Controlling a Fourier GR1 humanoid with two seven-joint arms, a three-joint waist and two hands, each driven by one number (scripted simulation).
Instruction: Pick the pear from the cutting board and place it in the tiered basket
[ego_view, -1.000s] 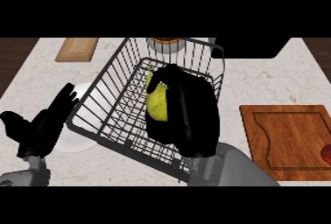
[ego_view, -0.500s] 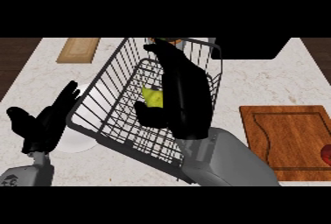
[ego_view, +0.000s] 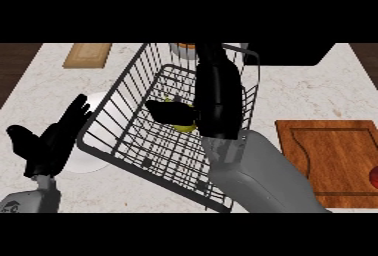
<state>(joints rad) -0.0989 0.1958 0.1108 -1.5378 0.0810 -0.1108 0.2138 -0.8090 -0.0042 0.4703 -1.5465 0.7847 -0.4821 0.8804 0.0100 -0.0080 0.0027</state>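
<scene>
The yellow-green pear (ego_view: 184, 128) lies inside the black wire tiered basket (ego_view: 140, 172), on its mesh floor, and only a small part of it shows. My right hand (ego_view: 215, 95) stretches over the basket with straight fingers pointing away from me and the thumb out to the left, just above the pear. It covers most of the fruit and is open. The wooden cutting board (ego_view: 332, 160) lies at the right with no pear on it. My left hand (ego_view: 48, 145) rests open at the left, fingers up, beside the basket.
A white plate (ego_view: 87, 161) lies partly under the basket's left side. A small wooden block (ego_view: 87, 55) sits at the back left, a dark box (ego_view: 288, 52) at the back right. A red object (ego_view: 374, 176) peeks in at the cutting board's right edge.
My right hand has uncurled and reached farther across the basket. The pear, earlier wrapped in its fingers, now lies low in the basket under the palm. The left hand has barely shifted.
</scene>
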